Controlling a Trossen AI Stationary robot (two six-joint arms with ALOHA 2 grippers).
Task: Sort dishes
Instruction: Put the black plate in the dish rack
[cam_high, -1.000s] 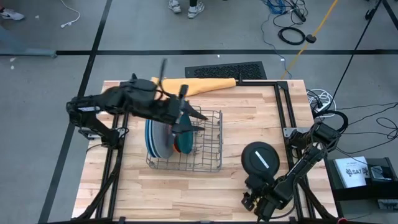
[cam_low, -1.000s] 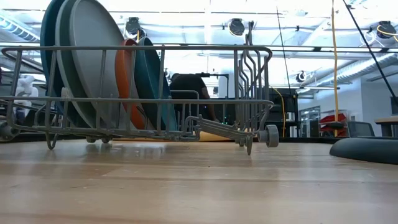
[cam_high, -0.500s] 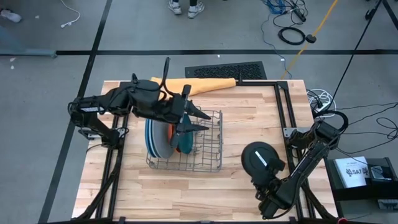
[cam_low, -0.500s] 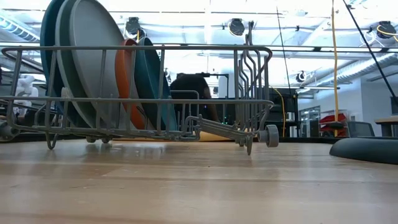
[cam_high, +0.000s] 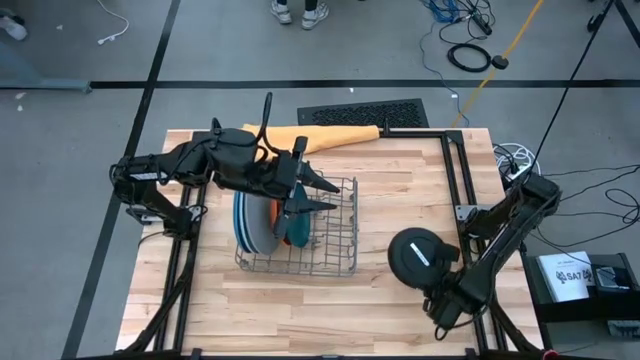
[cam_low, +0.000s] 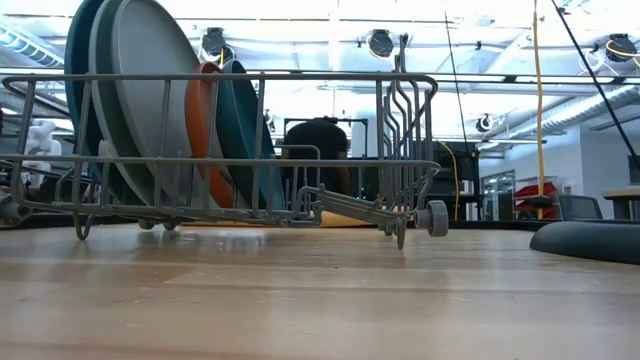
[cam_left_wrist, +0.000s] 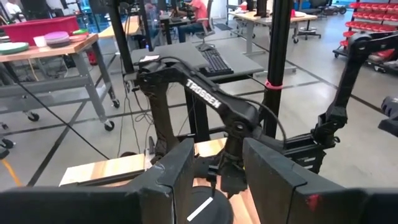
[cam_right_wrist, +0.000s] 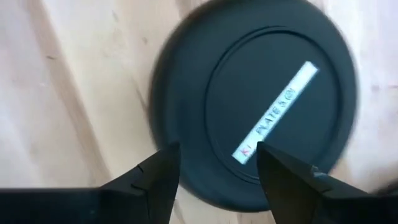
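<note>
The black plate (cam_high: 418, 258) with a white stripe (cam_right_wrist: 277, 112) lies flat on the table right of the wire rack (cam_high: 335, 250). My right gripper (cam_right_wrist: 217, 180) is open, pointing down over the plate's near rim. One finger is outside the rim (cam_right_wrist: 163, 112) and one over the plate; no touch shows. In the rack, large light blue, blue and grey plates (cam_low: 140, 100) and the smaller orange (cam_low: 200, 130) and teal (cam_low: 245, 130) ones stand on edge. My left gripper (cam_high: 318, 195) hovers open above the rack, holding nothing.
A folded orange cloth (cam_high: 320, 137) lies along the table's far edge, with a black grille (cam_high: 365, 113) behind it. Metal frame rails (cam_high: 455, 170) run along the table's right side. Bare wood (cam_high: 300, 310) lies in front of the rack.
My right gripper has risen from the table's near edge and gone toward the far side, up to the black plate's near rim, rolling its wrist as it went. The plate has stayed where it was.
</note>
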